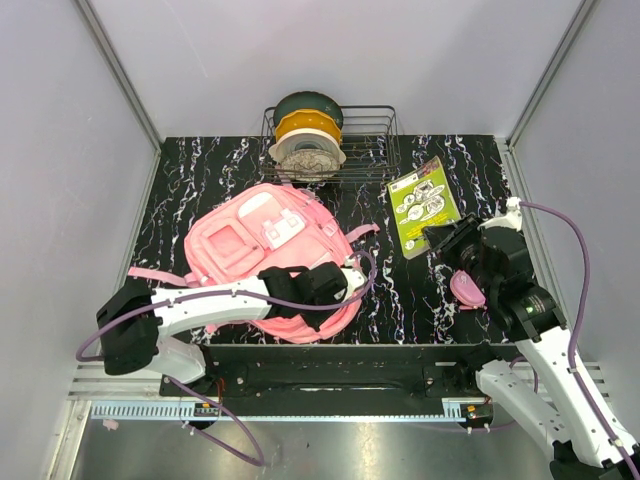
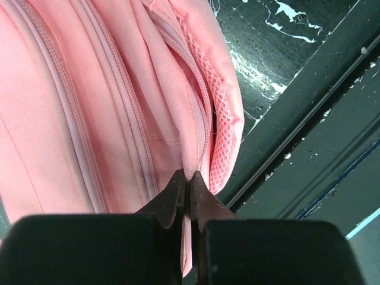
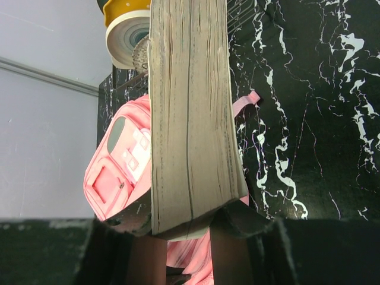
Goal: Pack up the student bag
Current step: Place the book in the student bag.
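Pinching student bag [image 1: 250, 240] on black marbled table [image 1: 400, 300]: left jaws; right jaws clamp book [image 3: 190, 119]; grey walls [image 1: 60, 150].

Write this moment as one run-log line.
left tool shut on pink backpack zip seam | right tool shut on thick book | book outside backpack

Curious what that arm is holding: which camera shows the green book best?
The top external view: the book shows most of its green cover, the right gripper clamped on its near edge. The right wrist view shows only page edges between the fingers; the left wrist view, none of it.
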